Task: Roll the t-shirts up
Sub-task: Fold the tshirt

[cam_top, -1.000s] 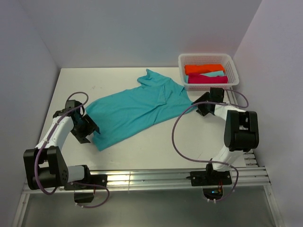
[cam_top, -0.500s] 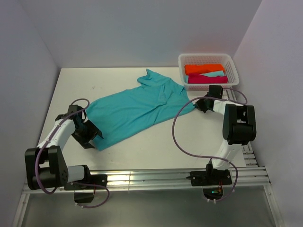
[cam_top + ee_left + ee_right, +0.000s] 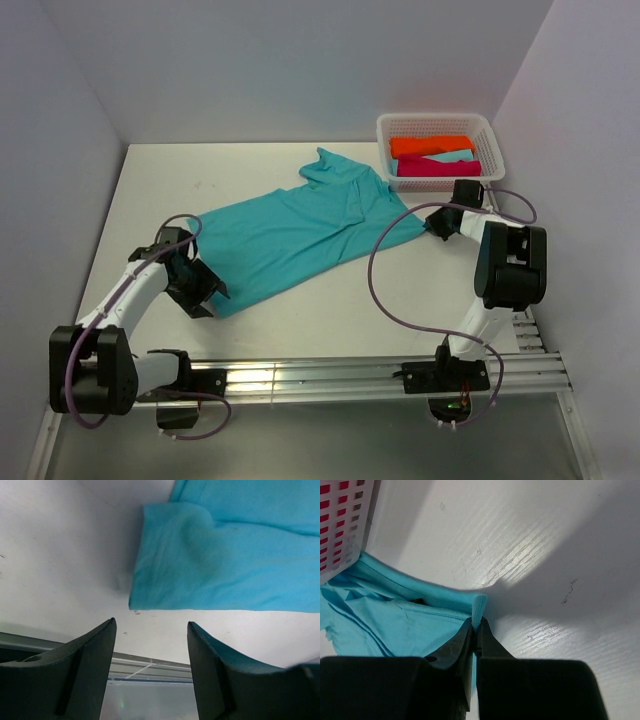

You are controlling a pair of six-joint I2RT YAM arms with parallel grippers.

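A turquoise t-shirt [image 3: 300, 235] lies spread slantwise across the white table, its hem end near the left arm. My left gripper [image 3: 207, 292] [image 3: 151, 622] hovers open beside the shirt's near-left corner [image 3: 200, 565], with nothing between its fingers. At the shirt's right end, my right gripper [image 3: 433, 222] [image 3: 476, 622] is shut on a thin edge of the turquoise fabric [image 3: 395, 625], which sticks up past the fingertips. Folded orange [image 3: 432, 145], pale turquoise [image 3: 455, 156] and magenta [image 3: 438, 168] t-shirts rest in the basket.
The white lattice basket [image 3: 437, 119] [image 3: 345, 520] stands at the back right, just behind the right gripper. Metal rails [image 3: 350, 375] run along the table's near edge. Walls close in the left, back and right sides.
The right gripper has shut on the shirt's right edge and drawn it a little rightward. The left gripper has slid toward the near edge, to the shirt's near-left corner.
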